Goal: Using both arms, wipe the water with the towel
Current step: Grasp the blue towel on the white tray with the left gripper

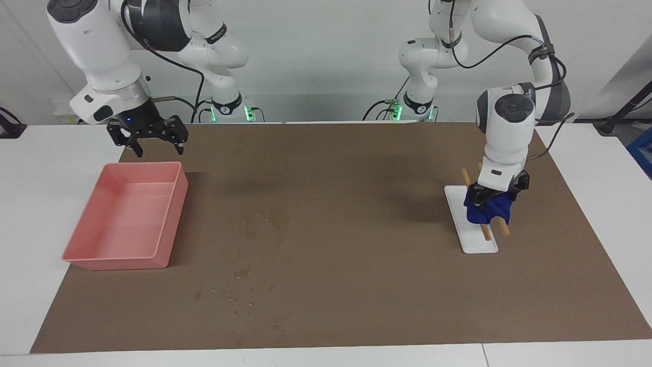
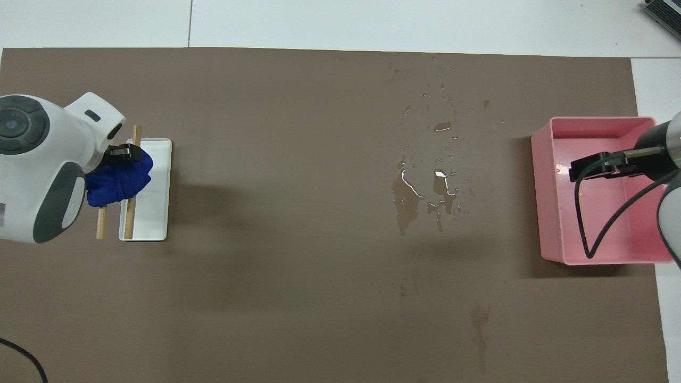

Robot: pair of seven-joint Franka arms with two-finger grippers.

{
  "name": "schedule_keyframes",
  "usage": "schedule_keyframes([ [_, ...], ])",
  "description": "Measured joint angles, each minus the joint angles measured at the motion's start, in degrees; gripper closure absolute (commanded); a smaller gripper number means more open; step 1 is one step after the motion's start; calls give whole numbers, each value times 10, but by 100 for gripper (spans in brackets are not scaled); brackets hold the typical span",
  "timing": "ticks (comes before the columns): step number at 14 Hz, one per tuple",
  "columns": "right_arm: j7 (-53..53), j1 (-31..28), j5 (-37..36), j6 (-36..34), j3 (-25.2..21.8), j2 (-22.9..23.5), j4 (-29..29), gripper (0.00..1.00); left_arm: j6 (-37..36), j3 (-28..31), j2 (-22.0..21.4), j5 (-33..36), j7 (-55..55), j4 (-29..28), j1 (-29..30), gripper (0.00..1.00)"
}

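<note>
Left gripper (image 1: 496, 196) was coming down on the blue towel (image 1: 488, 211), fingers open over the top of the cloth. They had not pinched it; the wrist hid the fingers in the overhead view, where only one black finger (image 2: 123, 152) showed at the towel's 12 o'clock edge. The towel was bunched on the two wooden sticks (image 1: 485, 232) of the white rack (image 1: 476, 243), at the left arm's end of the table. The arm's body covered much of the towel and one stick's upper part from above.

Right gripper (image 1: 152, 133) hung in the air over the robot-side edge of the pink tub (image 1: 125, 224), fingers spread apart, holding nothing. From overhead it sat over the tub's interior, its tips in view.

The water (image 2: 423, 194) lay on the brown mat (image 1: 356, 285), near the middle of the table, toward the tub, at about 9 o'clock of the tub in the overhead view. Scattered droplets (image 2: 444, 98) trailed farther from the robots. In the facing view the puddle was faint.
</note>
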Motion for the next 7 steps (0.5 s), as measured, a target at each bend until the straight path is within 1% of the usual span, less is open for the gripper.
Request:
schedule_keyframes([
  [2, 0, 0, 0, 0, 0, 0, 0, 0, -17, 0, -2, 3, -1, -3, -4, 0],
  [3, 0, 0, 0, 0, 0, 0, 0, 0, -26, 0, -3, 3, -2, -3, -8, 13],
  [4, 0, 0, 0, 0, 0, 0, 0, 0, -33, 0, -4, 4, -7, -3, -13, 51],
  [5, 0, 0, 0, 0, 0, 0, 0, 0, -39, 0, -6, 5, -10, -3, -15, 80],
  [6, 0, 0, 0, 0, 0, 0, 0, 0, -44, 0, -9, 8, -12, -3, -16, 100],
  [7, 0, 0, 0, 0, 0, 0, 0, 0, -47, 1, -12, 11, -12, -2, -16, 100],
])
